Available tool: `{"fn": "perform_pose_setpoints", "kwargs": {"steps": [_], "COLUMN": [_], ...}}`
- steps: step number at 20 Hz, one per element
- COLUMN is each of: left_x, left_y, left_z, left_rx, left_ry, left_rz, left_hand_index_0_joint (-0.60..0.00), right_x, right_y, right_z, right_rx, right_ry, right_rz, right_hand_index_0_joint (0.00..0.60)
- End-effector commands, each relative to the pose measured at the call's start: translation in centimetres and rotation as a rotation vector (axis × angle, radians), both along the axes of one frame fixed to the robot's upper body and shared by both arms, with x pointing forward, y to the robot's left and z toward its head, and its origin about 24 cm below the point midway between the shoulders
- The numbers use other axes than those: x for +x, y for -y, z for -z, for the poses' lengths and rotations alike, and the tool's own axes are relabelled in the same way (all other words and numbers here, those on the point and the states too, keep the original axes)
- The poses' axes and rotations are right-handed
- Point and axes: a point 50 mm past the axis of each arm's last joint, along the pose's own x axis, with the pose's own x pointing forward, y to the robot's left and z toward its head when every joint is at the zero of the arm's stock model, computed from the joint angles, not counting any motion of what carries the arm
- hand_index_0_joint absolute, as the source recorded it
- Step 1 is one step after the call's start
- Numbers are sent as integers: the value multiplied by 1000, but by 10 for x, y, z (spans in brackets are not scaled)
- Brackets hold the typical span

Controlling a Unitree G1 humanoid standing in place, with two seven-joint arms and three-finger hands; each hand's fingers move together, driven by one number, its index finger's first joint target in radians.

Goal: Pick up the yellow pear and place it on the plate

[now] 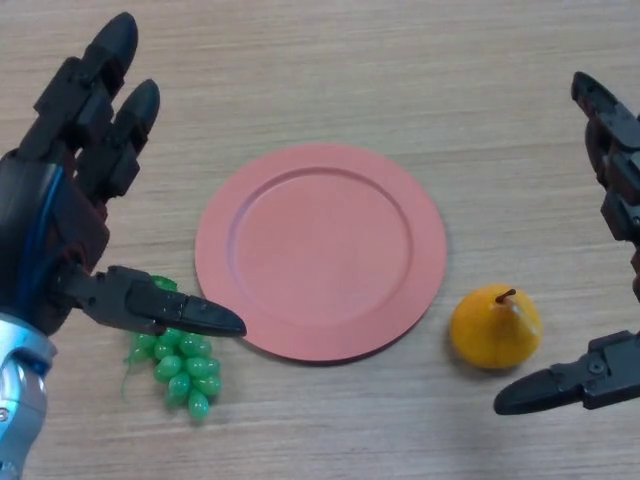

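So, quick rundown of what the head view has:

Table: light wood-grain top [330, 60], everything sits straight on it.

Plate: salmon-pink round plate [320, 250] right in the middle, flat on the table, nothing on it.

Yellow pear: the yellow pear [495, 326] is on the table just off the plate's lower right edge, close to the rim but not on it. Short brown stem pokes up at the top, and it leans a bit.

Grapes: small bunch of green grapes [182, 368] lying by the plate's lower left edge, partly tucked under the left thumb from this angle.

Left hand: left hand [60, 210] is on the left side of the view, fingers stretched straight up-table and thumb sticking out toward the plate. Wide open, holding nothing. Can't really tell whether the thumb touches the grapes or just hangs over them.

Right hand: right hand [610, 290] comes in at the right edge, fingers spread up top and thumb low, with the pear sitting near the gap between them. It's open too, nothing gripped, and not touching the pear as far as I can see.
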Motion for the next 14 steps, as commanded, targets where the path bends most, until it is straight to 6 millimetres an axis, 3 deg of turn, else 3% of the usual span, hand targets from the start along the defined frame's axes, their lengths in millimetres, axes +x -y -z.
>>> {"fn": "perform_pose_setpoints", "kwargs": {"steps": [1, 5, 8, 14], "left_x": [-5, -3, -5, -10], "left_y": [-2, 2, 2, 6], "left_z": [-20, -11, -5, -10], "left_rx": [11, 93, 60, 105], "left_ry": [151, 154, 187, 200], "left_rz": [4, 5, -7, -5], "left_hand_index_0_joint": [0, 0, 0, 0], "right_x": [-4, 15, 31, 58], "right_y": [7, 24, 32, 46], "right_z": [-18, 11, 37, 79], "right_rx": [-18, -77, -81, -109], "right_ry": [231, 252, 200, 80], "right_rz": [-2, 61, 87, 115], "right_hand_index_0_joint": [0, 0, 0, 0]}}
